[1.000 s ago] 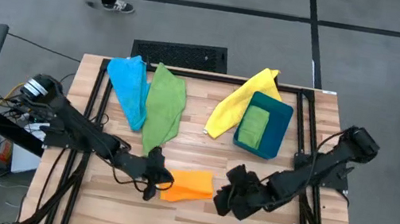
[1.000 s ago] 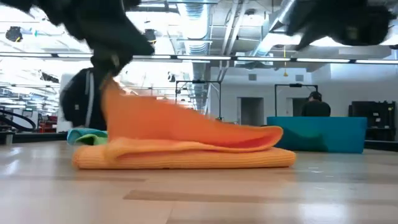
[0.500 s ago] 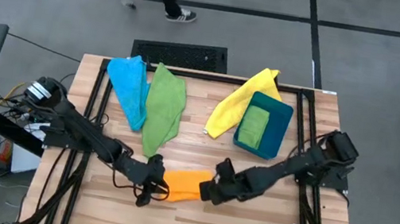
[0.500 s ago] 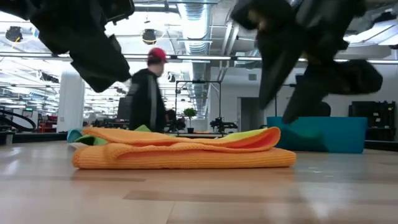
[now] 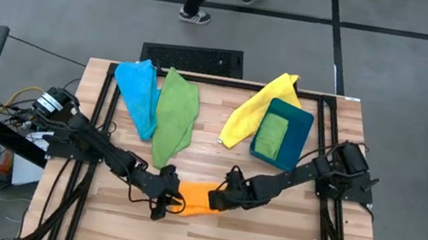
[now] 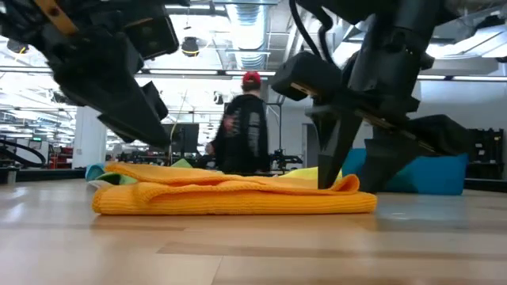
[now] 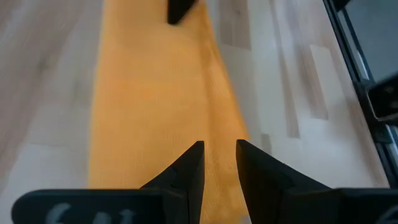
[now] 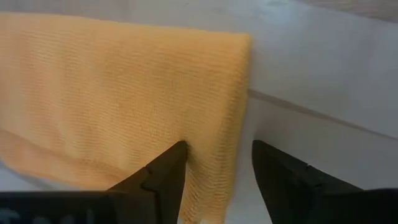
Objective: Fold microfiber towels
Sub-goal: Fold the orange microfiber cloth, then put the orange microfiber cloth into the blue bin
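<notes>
Right tool (image 5: 217, 200) now down astride orange towel (image 5: 197, 197) edge, open, left tool (image 5: 169, 202) parted above it, low and high views show person (image 6: 246, 123).

Two dark jointed arms, each ending in a tapered black two-fingered claw.

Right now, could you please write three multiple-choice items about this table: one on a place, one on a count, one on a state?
1. Where is the orange towel?
A. in the bin
B. on the table between both end effectors
C. on the floor

2. How many towels lie outside the bin?
A. two
B. four
C. six

3. How are the right end effector fingers?
A. open at the orange towel's edge
B. shut on the yellow towel
C. out of view

Key: 1 B, it lies flat on the wood. 2 B, blue, green, yellow, orange. 3 A, a gap shows between them.
</notes>
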### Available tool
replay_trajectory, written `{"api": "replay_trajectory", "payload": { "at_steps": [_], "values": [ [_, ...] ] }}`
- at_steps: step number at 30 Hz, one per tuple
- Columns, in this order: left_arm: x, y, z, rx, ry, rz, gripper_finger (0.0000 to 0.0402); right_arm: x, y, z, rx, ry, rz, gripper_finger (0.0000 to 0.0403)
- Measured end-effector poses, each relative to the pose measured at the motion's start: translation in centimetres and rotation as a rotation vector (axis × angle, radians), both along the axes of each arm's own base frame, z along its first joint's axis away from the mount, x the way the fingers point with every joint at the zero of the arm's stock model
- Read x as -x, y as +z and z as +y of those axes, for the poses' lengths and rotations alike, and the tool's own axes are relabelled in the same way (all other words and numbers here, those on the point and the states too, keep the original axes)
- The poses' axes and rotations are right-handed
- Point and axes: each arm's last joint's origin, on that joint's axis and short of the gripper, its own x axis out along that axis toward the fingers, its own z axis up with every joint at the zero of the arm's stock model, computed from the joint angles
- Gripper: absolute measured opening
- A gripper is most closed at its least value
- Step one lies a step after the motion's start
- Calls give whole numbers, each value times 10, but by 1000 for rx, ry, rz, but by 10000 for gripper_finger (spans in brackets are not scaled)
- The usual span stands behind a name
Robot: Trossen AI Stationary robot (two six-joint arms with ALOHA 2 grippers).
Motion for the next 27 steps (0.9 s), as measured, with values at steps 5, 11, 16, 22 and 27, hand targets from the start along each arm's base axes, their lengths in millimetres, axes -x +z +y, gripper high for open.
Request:
{"api": "replay_trajectory", "payload": {
  "at_steps": [5,11,16,22,27],
  "values": [
    [-2,1,5,5,-4,-1,85,-1,-7,1,-23,-7,25,189],
    [-8,2,13,28,-16,3,85,3,-7,-1,-11,24,65,71],
    [-14,6,22,85,-55,12,85,-1,-7,-5,-31,72,49,17],
    [-11,22,34,135,-86,17,85,-3,23,-17,9,188,41,10],
    [2,51,48,106,-63,-38,85,4,73,-43,71,260,24,10]
  ]
}}
